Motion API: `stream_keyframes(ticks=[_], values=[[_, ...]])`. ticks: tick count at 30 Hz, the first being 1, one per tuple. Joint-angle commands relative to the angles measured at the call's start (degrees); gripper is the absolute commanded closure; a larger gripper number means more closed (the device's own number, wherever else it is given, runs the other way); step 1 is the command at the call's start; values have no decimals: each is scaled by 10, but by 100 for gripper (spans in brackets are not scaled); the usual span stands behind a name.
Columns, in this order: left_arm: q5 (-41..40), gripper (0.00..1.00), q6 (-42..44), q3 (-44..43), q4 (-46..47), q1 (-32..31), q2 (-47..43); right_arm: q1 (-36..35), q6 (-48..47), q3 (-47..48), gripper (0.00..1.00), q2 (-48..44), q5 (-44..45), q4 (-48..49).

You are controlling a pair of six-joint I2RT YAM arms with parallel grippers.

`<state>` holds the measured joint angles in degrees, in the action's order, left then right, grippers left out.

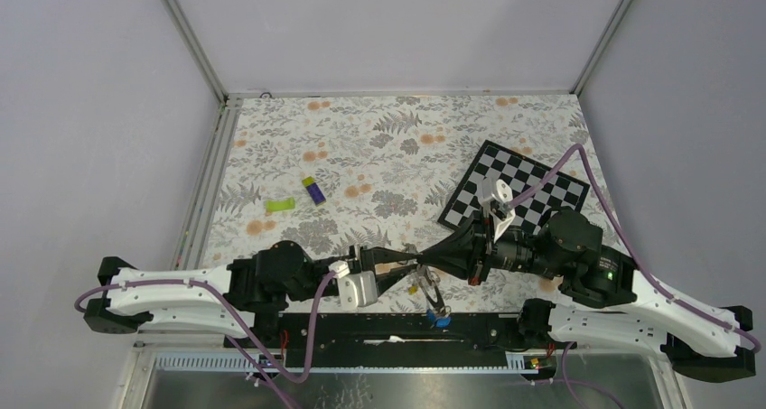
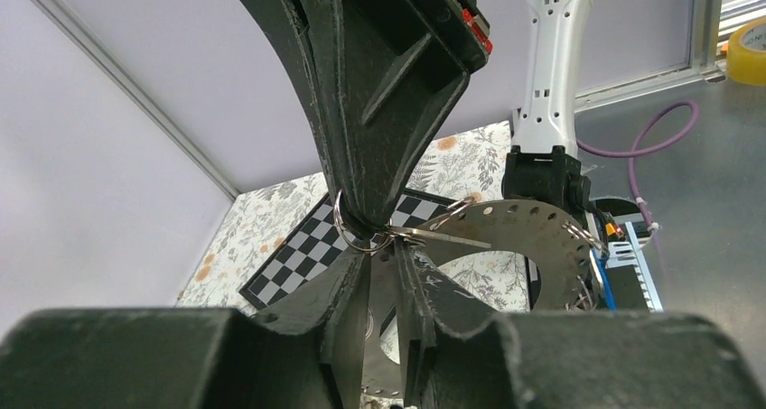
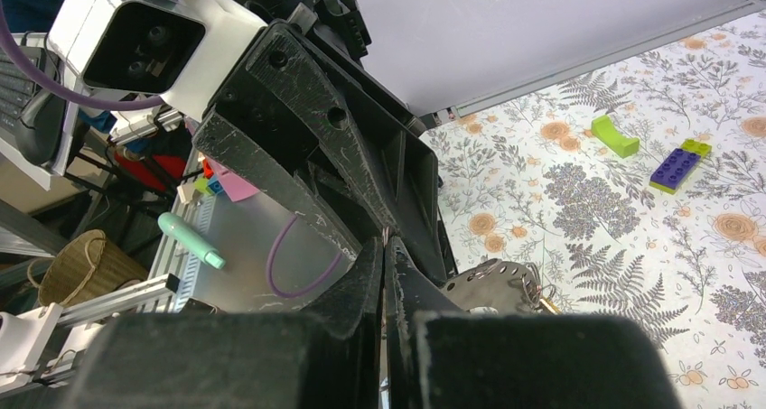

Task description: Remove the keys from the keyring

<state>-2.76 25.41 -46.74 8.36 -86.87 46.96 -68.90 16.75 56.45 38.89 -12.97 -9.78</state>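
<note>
**Position.** Both arms meet above the near edge of the bench (image 1: 379,156), at its middle.

**Left claw** (image 2: 384,274): jaws narrowly apart, not yet closed, around a small ring at the keyring's rim. The keyring is a flat grey perforated disc held clear of the bench surface.

**Right claw** (image 3: 384,255): fingers pressed fully together, with the tips pinching a thin wire loop (image 2: 341,219) at the keyring's rim.

**Keys** (image 1: 434,301): they hang below the keyring between the two claws. One with a blue head is lowest. A plain silver key (image 2: 447,239) lies across the disc face.

**Bench contents.** A purple-and-green block (image 1: 313,190) and a green piece (image 1: 280,205) lie far left, well apart from the claws. A checkerboard (image 1: 515,192) lies far right.

**Containers.** A wicker basket (image 3: 81,264) stands off the bench. Its contents cannot be made out.
</note>
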Motion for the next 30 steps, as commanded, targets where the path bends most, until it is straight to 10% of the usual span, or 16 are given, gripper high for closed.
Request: stream_keyframes(ticks=[1, 30], values=[[17, 76, -14, 4, 45, 2, -10, -3, -9, 18, 100, -6, 13, 49], [-3, 74, -28, 11, 55, 2, -2, -3, -11, 14, 100, -7, 31, 47]])
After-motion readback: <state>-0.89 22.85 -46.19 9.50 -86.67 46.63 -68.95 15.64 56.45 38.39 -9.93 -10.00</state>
